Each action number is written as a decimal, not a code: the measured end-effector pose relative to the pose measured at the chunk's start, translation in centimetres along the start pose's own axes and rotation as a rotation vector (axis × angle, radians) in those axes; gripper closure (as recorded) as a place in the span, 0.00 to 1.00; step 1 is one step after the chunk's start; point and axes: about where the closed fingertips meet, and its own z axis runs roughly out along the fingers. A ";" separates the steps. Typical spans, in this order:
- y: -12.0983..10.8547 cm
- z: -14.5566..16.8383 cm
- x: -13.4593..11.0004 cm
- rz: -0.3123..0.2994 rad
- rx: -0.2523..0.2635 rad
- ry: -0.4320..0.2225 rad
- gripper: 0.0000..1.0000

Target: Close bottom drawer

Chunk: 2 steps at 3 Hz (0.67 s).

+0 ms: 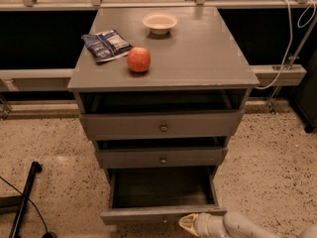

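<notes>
Tool (189, 223), closed narrow, sits at the near front of the open bottom drawer (143, 215). Contact step in hand; next, push straight toward far until flush.

The cream-yellow fingers (188, 223), closed together at the tip of a white rounded arm (237, 225), sit against the front of the grey-painted wooden bottom drawer (148, 214), whose inside is dark grey. Above the fingers, the grey middle drawer front (133, 158) and the grey top drawer front (124, 125) each carry a dull brass-toned knob. Farther above, the flat grey counter (203, 53) bears a red apple (138, 59) with an orange blush, a blue-and-white printed snack bag (106, 45) and a pale cream bowl (159, 22). Left and right of the fingers, the beige floor (54, 148) is speckled with dark flecks.
</notes>
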 end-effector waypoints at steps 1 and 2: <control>-1.9 1.5 0.5 0.021 0.069 0.023 1.00; -1.9 1.5 0.5 0.021 0.069 0.023 1.00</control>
